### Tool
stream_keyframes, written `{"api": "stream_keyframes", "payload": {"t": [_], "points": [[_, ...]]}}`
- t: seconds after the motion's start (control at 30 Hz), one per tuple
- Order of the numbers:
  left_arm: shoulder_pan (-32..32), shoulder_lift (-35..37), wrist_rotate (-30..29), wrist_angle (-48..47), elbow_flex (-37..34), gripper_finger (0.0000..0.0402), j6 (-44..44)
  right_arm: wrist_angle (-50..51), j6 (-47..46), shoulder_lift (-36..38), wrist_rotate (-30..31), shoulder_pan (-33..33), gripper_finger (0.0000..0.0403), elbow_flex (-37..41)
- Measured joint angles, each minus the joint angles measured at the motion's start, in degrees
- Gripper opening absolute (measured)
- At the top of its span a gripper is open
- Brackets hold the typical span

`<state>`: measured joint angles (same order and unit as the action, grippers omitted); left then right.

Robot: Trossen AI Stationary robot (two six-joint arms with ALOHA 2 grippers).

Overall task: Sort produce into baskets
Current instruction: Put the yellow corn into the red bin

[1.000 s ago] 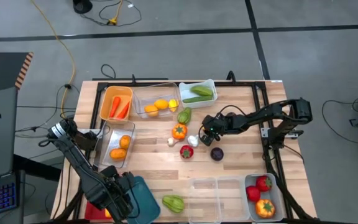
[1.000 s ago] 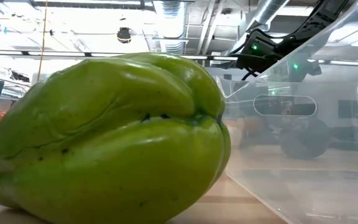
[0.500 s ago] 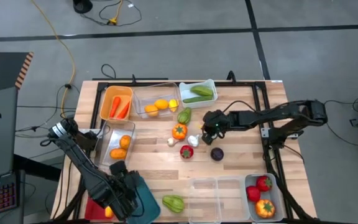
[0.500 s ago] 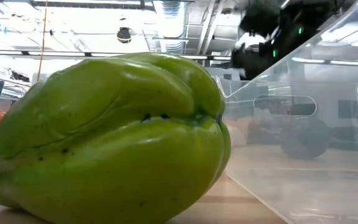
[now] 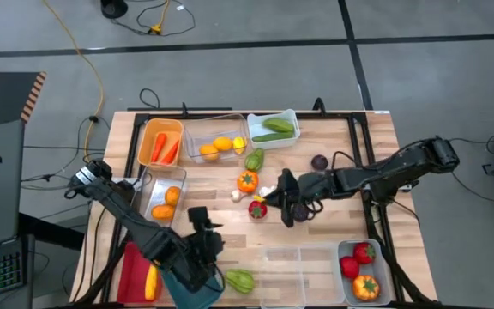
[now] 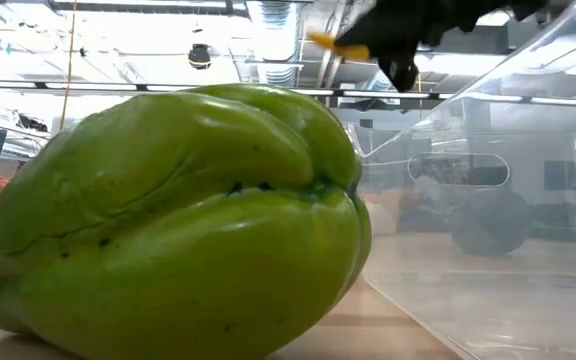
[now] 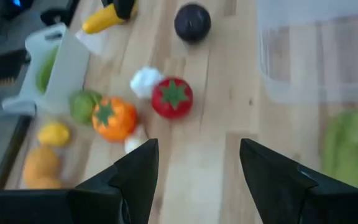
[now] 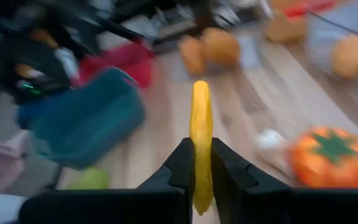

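Right end effector [image 8: 199, 163] around yellow produce [image 8: 200, 134]

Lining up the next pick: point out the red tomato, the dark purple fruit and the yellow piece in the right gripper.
red tomato [image 7: 172, 98]: left wrist view, on its green star top.
dark purple fruit [image 7: 192, 22]: left wrist view, centre.
yellow piece [image 8: 200, 130]: right wrist view, on its middle, above the fingers.

Loose produce, table middle: orange tomato [image 5: 247, 181], red tomato [image 5: 256, 209], white garlic [image 5: 267, 194], green squash [image 5: 254, 160] clustered; dark purple fruit [image 5: 319, 162] apart to the right.
Green chayote [image 5: 239, 280]: near edge, beside teal basket [image 5: 197, 284].
Yellow pepper [image 8: 200, 144]: slim, pinched in right gripper [image 8: 199, 163], above table.
Far baskets: orange basket [image 5: 160, 142] with carrots; clear basket [image 5: 213, 137] with yellow fruit; white basket [image 5: 272, 126] with cucumber.
Near-right clear basket [image 5: 361, 268]: red produce.
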<state>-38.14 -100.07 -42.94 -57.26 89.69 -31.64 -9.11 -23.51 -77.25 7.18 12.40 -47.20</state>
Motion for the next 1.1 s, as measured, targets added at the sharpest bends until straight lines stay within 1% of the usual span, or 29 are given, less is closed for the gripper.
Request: {"api": "stream_keyframes", "payload": {"t": [0.13, 0.3, 0.6, 0.67, 0.87, 0.97, 1.1], "points": [[2.35, -0.02, 0.01, 5.52, 0.00, 0.0213, 6.72, -4.40, 0.02, 0.02, 0.00, 3.16, 0.0066, 0.00], [4.60, -0.02, 0.01, 11.55, 0.00, 0.0213, 13.99, -6.23, 0.04, 0.02, 0.00, 5.92, 0.0066, 0.00], [7.90, -0.02, 0.83, 22.26, 0.00, 0.0213, 24.65, -6.57, 0.13, 0.02, 0.02, 8.13, 0.0066, -0.02], [8.57, -0.02, 2.23, 24.39, 0.00, 0.0213, 26.61, -6.62, 0.13, 0.02, 0.02, 8.31, 0.0066, -0.02], [10.48, -0.02, 8.35, 28.17, 0.00, 0.0211, 29.01, -6.73, 0.11, 0.02, 0.02, 8.35, 0.0066, -0.04], [11.22, -0.02, 8.90, 28.44, -0.02, 0.0203, 28.99, -6.75, 0.10, 0.02, 0.04, 8.33, 0.0066, -0.04], [11.94, -0.02, 8.94, 28.46, -0.02, 0.0176, 28.98, -6.75, 0.08, 0.02, 0.06, 8.31, 0.0066, -0.04]]}}
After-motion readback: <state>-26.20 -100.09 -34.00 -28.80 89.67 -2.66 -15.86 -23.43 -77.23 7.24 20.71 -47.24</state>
